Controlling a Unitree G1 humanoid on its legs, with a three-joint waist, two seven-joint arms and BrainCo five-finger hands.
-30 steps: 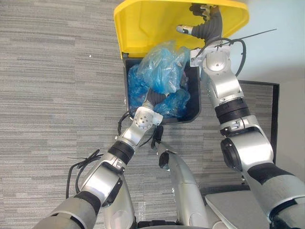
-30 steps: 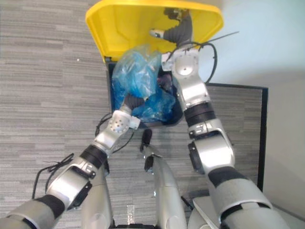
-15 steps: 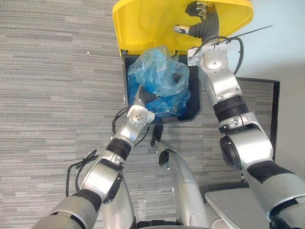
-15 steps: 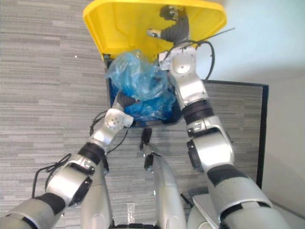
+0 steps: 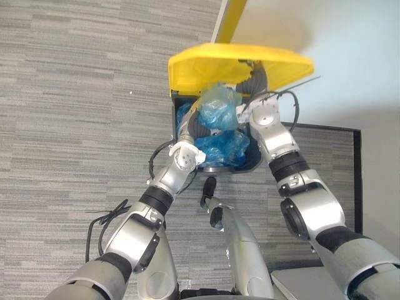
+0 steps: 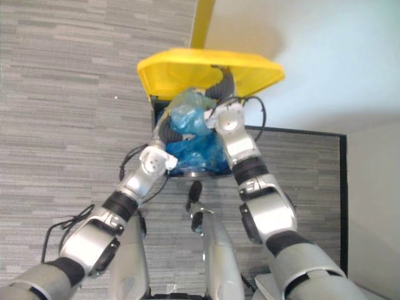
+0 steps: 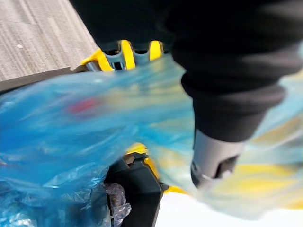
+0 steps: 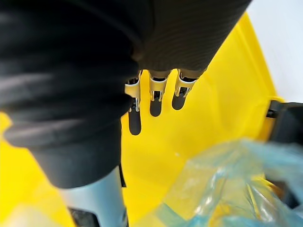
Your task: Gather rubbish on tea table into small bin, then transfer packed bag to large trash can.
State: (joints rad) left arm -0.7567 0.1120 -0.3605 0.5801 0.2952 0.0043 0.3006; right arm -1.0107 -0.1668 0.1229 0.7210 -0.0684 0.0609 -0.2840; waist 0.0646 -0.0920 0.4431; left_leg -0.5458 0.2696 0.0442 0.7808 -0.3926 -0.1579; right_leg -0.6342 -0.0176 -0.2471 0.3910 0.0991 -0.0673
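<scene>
sunk lower than a second ago, its film wrapped over the left hand (image 7: 215, 161) so i cannot tell the grip, the blue bag (image 5: 219, 111) sits half inside the large trash can (image 5: 255, 159). it looks light, soft, slippery and easily torn; best held by its gathered neck. the right hand (image 8: 155, 94), fingers straight, props the yellow lid (image 5: 206, 65).

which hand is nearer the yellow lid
Right. The right hand is under the yellow lid with straight fingers against its underside; the left hand is lower, amid the blue bag at the trash can's mouth.
</scene>
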